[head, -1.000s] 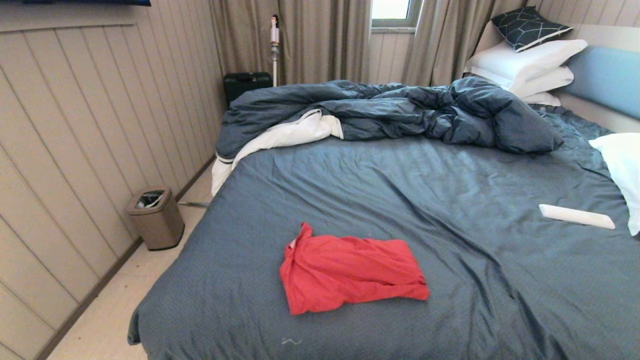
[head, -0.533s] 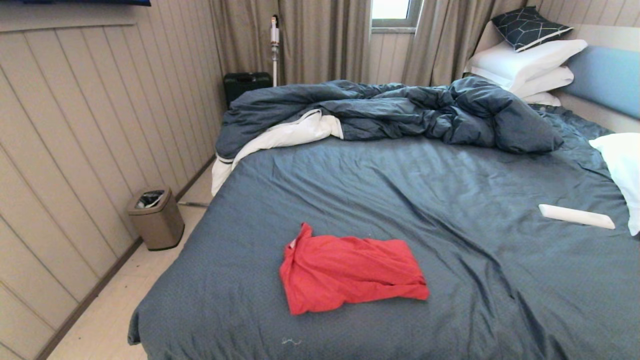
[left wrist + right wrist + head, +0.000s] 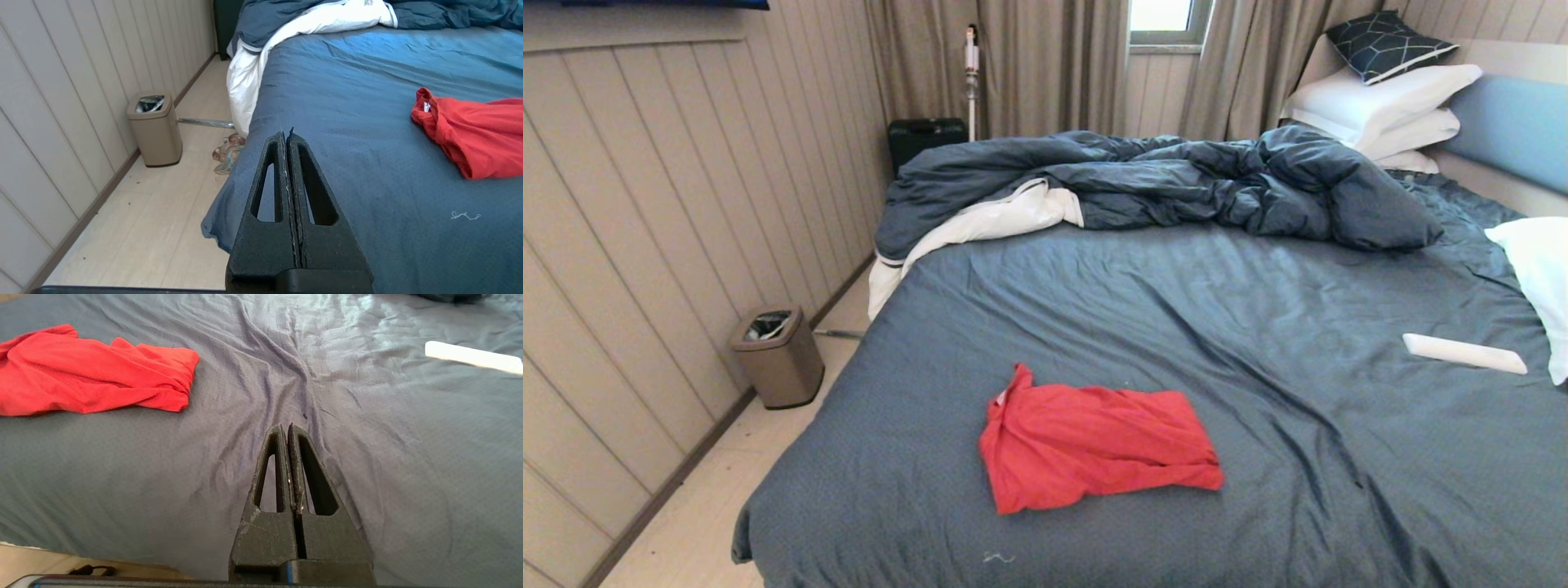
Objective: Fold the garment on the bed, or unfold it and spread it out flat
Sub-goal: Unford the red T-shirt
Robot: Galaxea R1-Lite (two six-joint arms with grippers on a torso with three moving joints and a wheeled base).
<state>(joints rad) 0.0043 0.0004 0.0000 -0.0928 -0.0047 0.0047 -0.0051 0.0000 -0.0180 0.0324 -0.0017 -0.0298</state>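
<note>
A: Where's the shirt sitting?

B: Lying folded on the bed, near the front edge, a bit left of centre. Long axis is running side to side across the bed. Collar and neck tag are pointing to the left end.

A: Grippers?

B: Both hanging back off the near edge, neither touching cloth. Left gripper is sitting with fingers pressed together, holding nothing; shirt is lying off toward the middle of the bed from it, collar end closest. Right gripper is pinched closed too, empty; the shirt's other short end is lying off toward the robot's left from it.

A: Which arm is nearer?

B: Roughly one end each, I'd judge. Can't pick a clear winner.

A: Anything blocking?

B: Nothing between the grippers and the shirt. Duvet is bunching at the far side, well apart. A white flat thing is lying far right near a pillow. Bin is standing on the floor.
</note>
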